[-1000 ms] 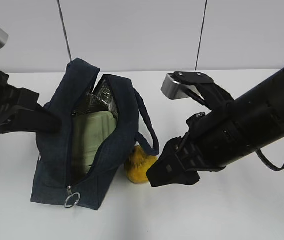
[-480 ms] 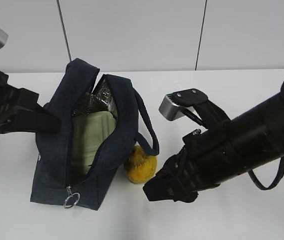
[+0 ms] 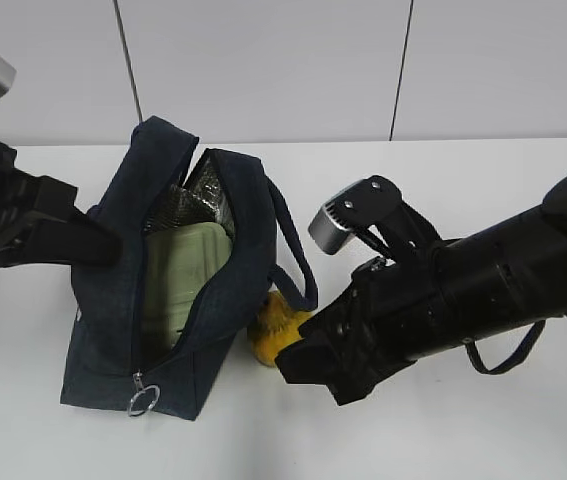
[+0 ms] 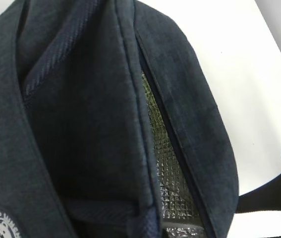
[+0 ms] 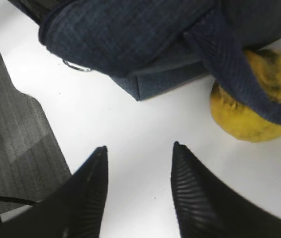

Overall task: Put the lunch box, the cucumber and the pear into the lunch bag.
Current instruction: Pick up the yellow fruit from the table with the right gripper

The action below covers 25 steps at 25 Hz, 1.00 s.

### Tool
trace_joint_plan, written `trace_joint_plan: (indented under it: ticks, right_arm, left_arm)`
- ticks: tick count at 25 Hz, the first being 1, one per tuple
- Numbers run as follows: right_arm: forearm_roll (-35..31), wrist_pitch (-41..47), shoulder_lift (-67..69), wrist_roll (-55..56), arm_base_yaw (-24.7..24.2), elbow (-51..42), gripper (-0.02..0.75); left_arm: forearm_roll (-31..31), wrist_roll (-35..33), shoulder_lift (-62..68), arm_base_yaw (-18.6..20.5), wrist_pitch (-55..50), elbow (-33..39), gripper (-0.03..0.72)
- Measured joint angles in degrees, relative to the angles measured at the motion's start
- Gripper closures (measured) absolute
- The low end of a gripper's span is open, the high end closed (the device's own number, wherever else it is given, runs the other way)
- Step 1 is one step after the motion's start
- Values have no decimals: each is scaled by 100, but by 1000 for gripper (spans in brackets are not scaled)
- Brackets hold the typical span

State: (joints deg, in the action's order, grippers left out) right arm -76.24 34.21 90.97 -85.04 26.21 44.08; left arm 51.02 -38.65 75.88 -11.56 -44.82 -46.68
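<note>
I see the lunch bag (image 3: 178,290) standing on the white desk (image 3: 463,440) toward its left side, zipper open, ring pull (image 3: 142,401) hanging at the near end. The lunch box (image 3: 185,270) sits inside the bag, pale green lid up, silvery lining (image 3: 201,200) visible behind it toward the far end. The pear (image 3: 275,332) lies on the desk touching the bag's right side, partly under the loop handle (image 3: 298,265); in the right wrist view the strap crosses over the pear (image 5: 252,106). I can't find the cucumber in any view. My right gripper (image 5: 138,151) is low over the desk just beside the pear, fingers (image 5: 93,171) apart with bare desk between them, nothing held; the pear lies off to the side of the fingertips, not between them. In the exterior view that gripper (image 3: 298,365) sits at the pear's near right side. My left gripper (image 3: 98,245) is at the bag's left wall near the rim; its jaws are hidden by fabric in the left wrist view, closed together, and I can't tell if they pinch the fabric. The left wrist view shows mostly the bag's navy cloth (image 4: 81,124) and a strip of lining (image 4: 167,168).
</note>
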Motion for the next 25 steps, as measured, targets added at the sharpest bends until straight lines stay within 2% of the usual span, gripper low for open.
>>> trace_joint_plan:
  ticks: [5,12,18,21,25]
  right_arm:
    - [-212,-189,25,-782,0,0,382]
    - [-848,-385,380,-2010,0,0,381]
    - [-1175,-827,547,-2529,0,0,381]
    - [-1190,-699,547,-2554,0,0,381]
    - [-1202,-4,547,-2578,0,0,381]
  left_arm:
    - [0,0,0,0,0,0,703]
    - [0,0,0,0,0,0,703]
    - [0,0,0,0,0,0,703]
    - [0,0,0,0,0,0,703]
    - [0,0,0,0,0,0,703]
